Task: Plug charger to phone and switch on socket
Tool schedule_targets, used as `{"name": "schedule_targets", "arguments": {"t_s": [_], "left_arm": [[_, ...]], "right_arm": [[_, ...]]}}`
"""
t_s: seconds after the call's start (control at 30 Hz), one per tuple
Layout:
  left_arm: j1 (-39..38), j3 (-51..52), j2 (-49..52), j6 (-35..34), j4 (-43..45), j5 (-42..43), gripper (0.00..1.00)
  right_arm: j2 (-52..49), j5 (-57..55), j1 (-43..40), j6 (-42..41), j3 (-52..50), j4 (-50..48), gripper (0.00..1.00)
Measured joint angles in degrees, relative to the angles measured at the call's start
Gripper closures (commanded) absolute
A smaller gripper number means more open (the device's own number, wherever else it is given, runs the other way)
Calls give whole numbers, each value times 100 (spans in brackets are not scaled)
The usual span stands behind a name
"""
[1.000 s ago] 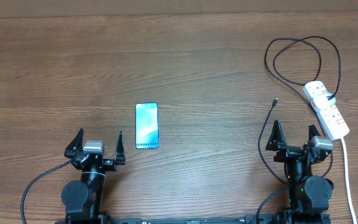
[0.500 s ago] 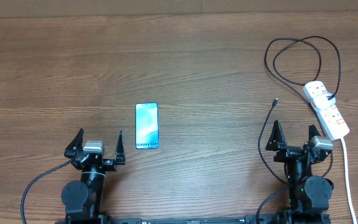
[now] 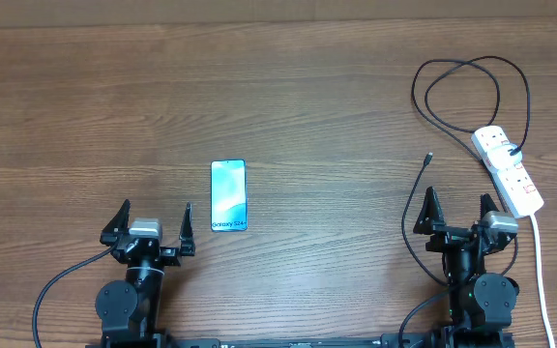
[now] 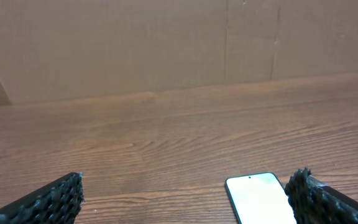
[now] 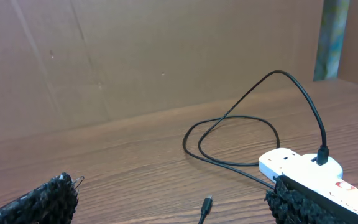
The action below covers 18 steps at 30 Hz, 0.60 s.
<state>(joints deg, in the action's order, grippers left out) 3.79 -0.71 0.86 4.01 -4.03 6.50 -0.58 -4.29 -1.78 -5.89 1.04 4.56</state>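
Overhead: phone (image 3: 228, 195) flat, long axis near-far, caption at near end; left jaws, right jaws spread, empty.

A wide brown wood-grain table (image 3: 307, 106) filled the overhead view, its grain running left to right under soft, even light. Along its far edge stood a plain brown cardboard-like wall (image 4: 135, 43), marked with faint vertical seams and creases. In the right wrist view a narrow grey-green vertical strip (image 5: 330, 37) showed at that wall's right end, too blurred to identify.
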Motion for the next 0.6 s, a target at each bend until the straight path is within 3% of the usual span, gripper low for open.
{"name": "schedule_targets", "arguments": {"t_s": [0.6], "left_arm": [[0,0,0,0,0,0,0]], "right_arm": [[0,0,0,0,0,0,0]]}}
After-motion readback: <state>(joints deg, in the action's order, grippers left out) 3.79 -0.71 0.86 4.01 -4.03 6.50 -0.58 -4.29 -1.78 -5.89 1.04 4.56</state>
